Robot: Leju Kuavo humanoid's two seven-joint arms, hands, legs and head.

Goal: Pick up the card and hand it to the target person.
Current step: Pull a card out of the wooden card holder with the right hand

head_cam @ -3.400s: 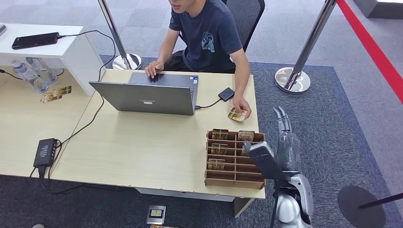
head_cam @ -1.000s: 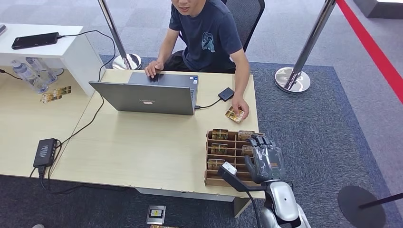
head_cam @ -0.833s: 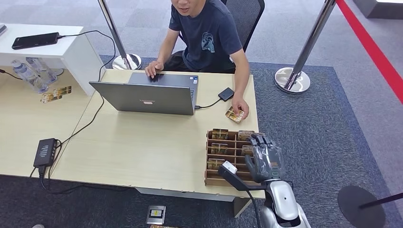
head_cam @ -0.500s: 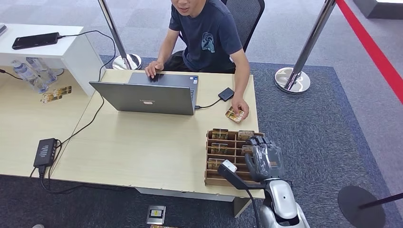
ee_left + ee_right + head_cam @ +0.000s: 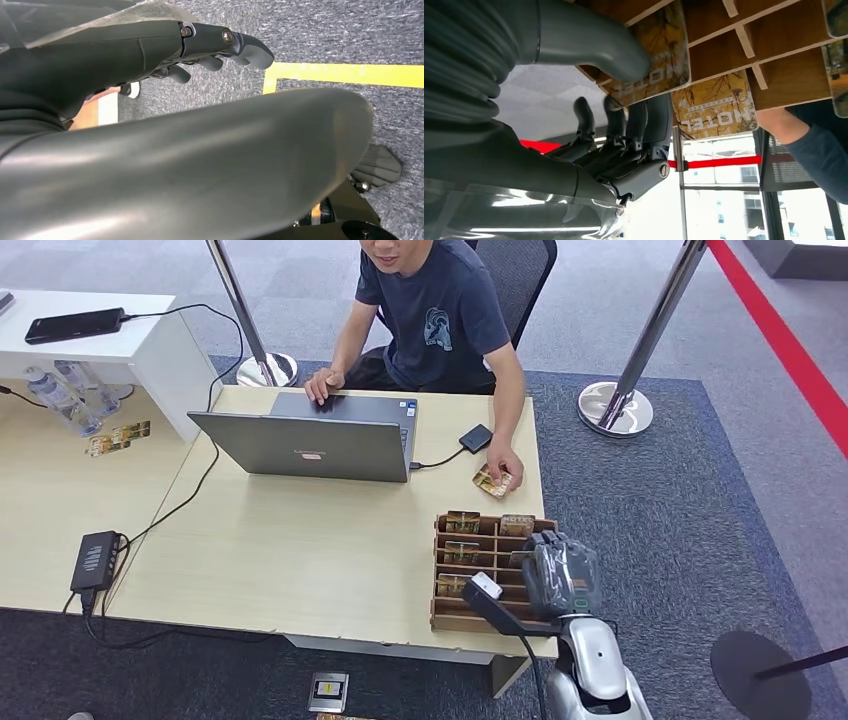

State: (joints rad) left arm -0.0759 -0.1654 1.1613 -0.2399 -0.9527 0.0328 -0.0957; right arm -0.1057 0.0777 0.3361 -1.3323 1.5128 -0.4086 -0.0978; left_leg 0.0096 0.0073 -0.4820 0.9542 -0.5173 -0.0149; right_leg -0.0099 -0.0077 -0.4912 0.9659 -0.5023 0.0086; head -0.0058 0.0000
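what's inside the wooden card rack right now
Several gold hotel cards stand in the rack's slots, among them a back-row card. The right hand pinches one card at the rack's right side. The hand covers the slots beneath it, so their contents cannot be seen.

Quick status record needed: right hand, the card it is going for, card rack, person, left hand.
right hand: over the rack's right side, thumb and fingers closing on a card
card: yellow-brown printed hotel card, in the rack slot
rack: brown wooden slotted tray, at the table's near right corner
person: seated behind laptop, hand on another card
left hand: hanging over carpet, holding nothing
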